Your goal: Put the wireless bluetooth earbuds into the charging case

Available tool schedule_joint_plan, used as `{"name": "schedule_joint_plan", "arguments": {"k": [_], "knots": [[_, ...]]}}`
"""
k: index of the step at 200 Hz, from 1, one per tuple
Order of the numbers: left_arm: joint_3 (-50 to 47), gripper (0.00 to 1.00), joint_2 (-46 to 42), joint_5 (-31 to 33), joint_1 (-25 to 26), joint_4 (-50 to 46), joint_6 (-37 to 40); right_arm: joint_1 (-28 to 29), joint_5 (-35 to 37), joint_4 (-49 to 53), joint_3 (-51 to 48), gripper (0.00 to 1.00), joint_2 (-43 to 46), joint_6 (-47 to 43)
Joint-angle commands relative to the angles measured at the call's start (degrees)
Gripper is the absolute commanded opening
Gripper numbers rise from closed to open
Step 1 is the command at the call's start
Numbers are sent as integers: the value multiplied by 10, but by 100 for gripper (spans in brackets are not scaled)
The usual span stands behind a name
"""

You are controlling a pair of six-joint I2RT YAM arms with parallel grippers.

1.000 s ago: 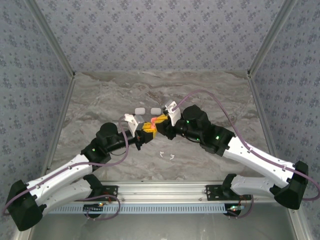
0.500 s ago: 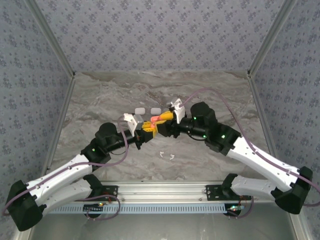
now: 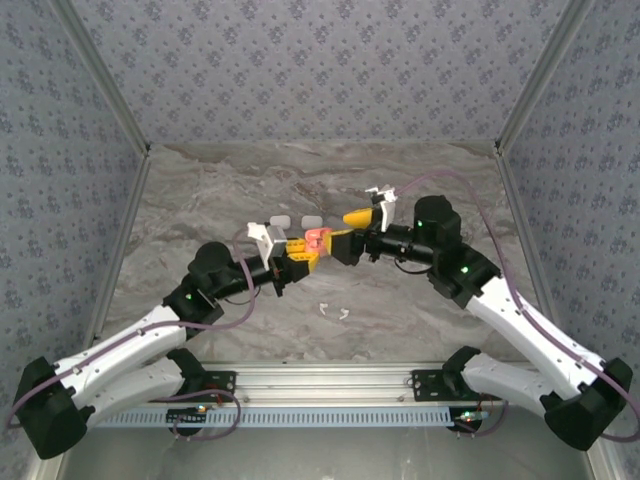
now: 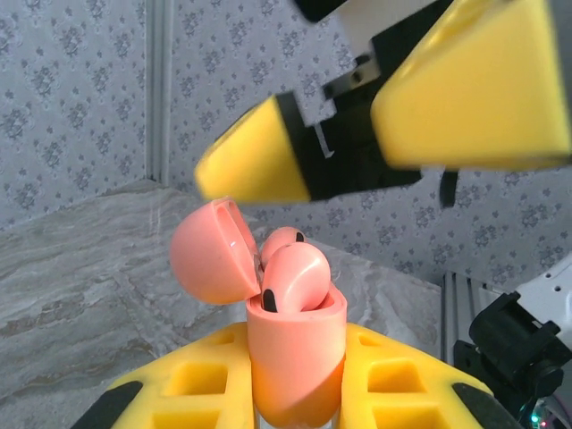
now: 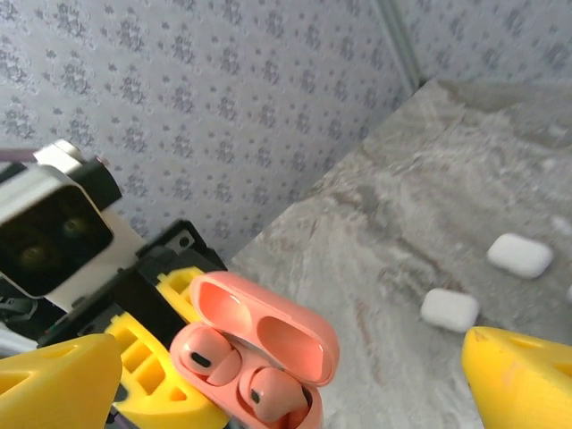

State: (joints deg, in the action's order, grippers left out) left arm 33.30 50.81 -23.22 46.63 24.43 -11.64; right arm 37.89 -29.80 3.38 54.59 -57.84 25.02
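Note:
My left gripper [image 3: 302, 254] is shut on an open salmon-pink charging case [image 3: 317, 238], holding it above the table. In the left wrist view the case [image 4: 295, 353] stands upright between my yellow fingers [image 4: 179, 393] with its lid [image 4: 210, 255] tipped back. Two pink earbuds [image 4: 297, 279] sit in its wells, also seen from the right wrist [image 5: 268, 398]. My right gripper [image 3: 351, 231] hangs open just right of the case, with nothing between its fingers [image 5: 523, 375]. Two white earbuds [image 3: 332, 310] lie on the table in front.
Two closed white cases [image 3: 279, 222] [image 3: 311, 220] lie on the marble table behind the grippers, seen from the right wrist too [image 5: 518, 255] [image 5: 450, 308]. Patterned walls close in the table on three sides, and a metal rail [image 3: 320, 380] runs along the near edge.
My right gripper has opened wide and drawn back to the right, away from the pink case. The left gripper has kept its hold and shifted slightly right.

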Motion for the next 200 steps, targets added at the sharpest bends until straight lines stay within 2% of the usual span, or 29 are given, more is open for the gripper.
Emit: {"name": "schedule_joint_plan", "arguments": {"k": [1, 70, 158, 180, 200], "knots": [[20, 0, 1, -17, 4, 36, -6, 12, -57, -38, 4, 100, -11, 30], [18, 0, 0, -7, 4, 20, -5, 39, -83, -60, 24, 100, -25, 23], [16, 0, 6, 0, 4, 8, -1, 45, -52, -36, -1, 99, 30, 5], [17, 0, 5, 1, 3, 7, -1, 45, -18, 2, 8, 99, 29, -10], [18, 0, 3, 8, 3, -1, -1, 46, 71, 93, 44, 99, 33, -41]]}}
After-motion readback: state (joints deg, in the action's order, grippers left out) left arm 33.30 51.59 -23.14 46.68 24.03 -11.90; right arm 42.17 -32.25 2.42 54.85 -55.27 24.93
